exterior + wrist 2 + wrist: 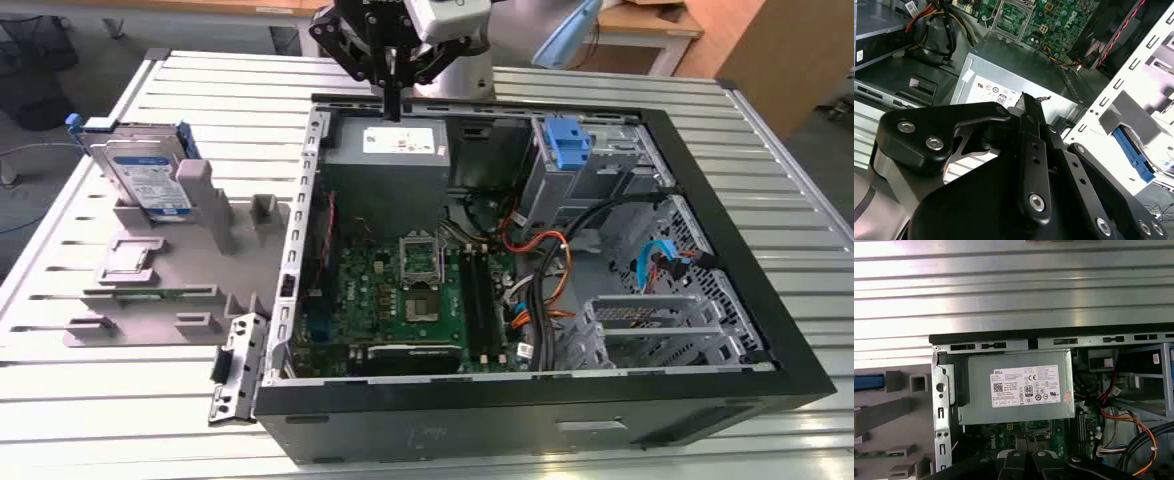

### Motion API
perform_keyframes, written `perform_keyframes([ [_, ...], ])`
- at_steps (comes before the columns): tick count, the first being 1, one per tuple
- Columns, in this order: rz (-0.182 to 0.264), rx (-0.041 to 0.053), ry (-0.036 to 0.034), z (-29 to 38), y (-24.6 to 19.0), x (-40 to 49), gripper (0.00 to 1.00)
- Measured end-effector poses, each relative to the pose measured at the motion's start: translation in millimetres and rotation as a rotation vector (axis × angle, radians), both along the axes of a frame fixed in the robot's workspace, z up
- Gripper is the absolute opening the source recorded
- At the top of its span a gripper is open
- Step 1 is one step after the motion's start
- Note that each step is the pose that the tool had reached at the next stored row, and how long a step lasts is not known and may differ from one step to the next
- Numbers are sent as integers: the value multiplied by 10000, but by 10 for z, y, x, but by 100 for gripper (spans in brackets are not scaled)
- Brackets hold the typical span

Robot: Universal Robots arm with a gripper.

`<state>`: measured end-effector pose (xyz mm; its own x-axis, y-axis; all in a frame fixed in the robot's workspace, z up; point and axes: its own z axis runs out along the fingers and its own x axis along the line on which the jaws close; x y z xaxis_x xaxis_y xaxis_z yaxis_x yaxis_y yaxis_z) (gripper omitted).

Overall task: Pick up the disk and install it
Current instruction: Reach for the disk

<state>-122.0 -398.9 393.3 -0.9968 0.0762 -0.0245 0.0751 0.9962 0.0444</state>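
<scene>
At the exterior view's left, the disk (144, 170) is seen stood on edge in a grey moulded holder (174, 270) on the slatted metal table (94, 430). It is a flat silver hard drive with a white-and-blue label, framed by a bright blue plastic carrier. Further right, the gripper (392, 108) is held with fingers together and nothing between them, just above the grey power supply (400, 150) inside the open computer case (467, 420), and a narrow blue bracket (566, 143) is seen upright beyond.
</scene>
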Motion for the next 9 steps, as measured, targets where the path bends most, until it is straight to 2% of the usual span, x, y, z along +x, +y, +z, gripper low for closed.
perform_keyframes([
  [9, 0, 0, 0, 0, 0, 0, 10],
])
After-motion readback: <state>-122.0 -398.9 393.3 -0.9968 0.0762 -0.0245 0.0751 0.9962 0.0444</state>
